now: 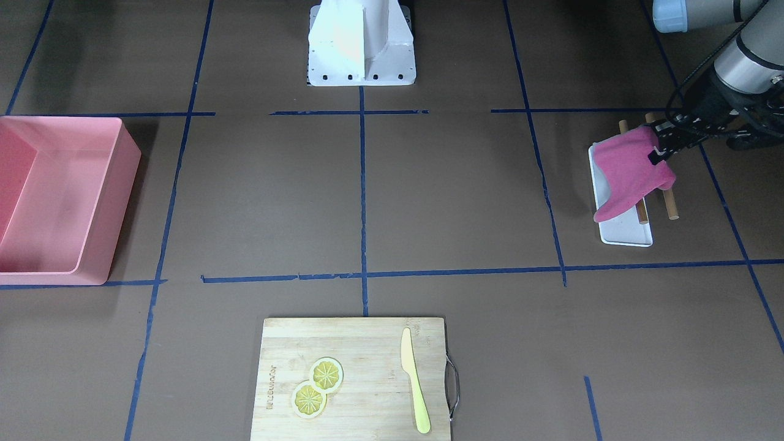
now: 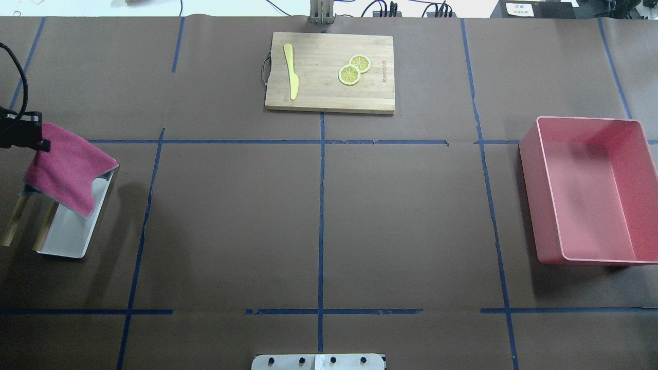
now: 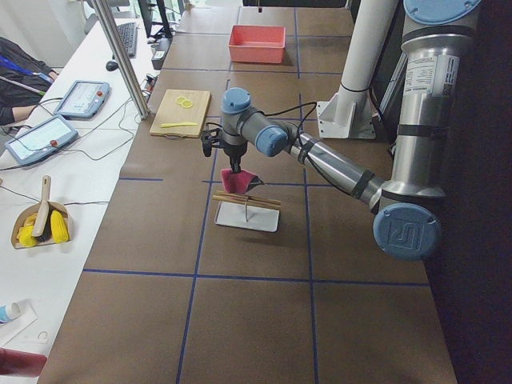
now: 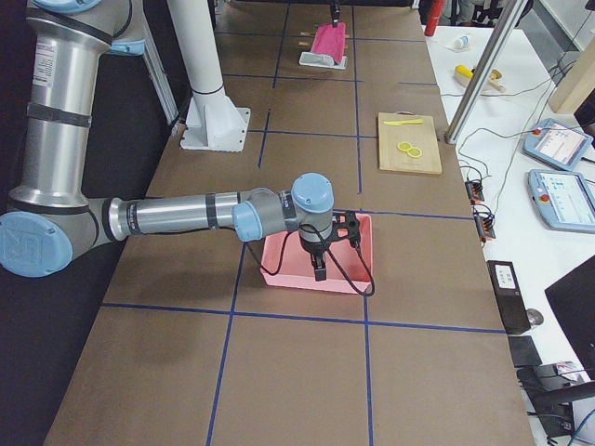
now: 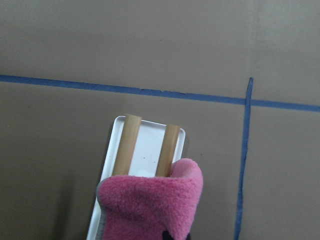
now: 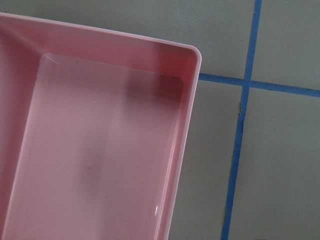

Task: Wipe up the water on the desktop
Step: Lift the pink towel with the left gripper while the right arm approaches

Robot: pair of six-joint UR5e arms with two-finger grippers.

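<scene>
Gripping the pink cloth [image 1: 631,174] by its edge, my left gripper [image 1: 659,150] is closed on it and holds it over the white tray [image 1: 628,231] and its two wooden rods [image 5: 129,145], at my left end of the desktop [image 1: 459,196]. Only the right side view shows my right gripper [image 4: 319,270], hanging over the pink bin [image 4: 284,262], and I cannot tell how far open it is. Print on the cutting board [image 1: 367,367] is too small to read.
</scene>
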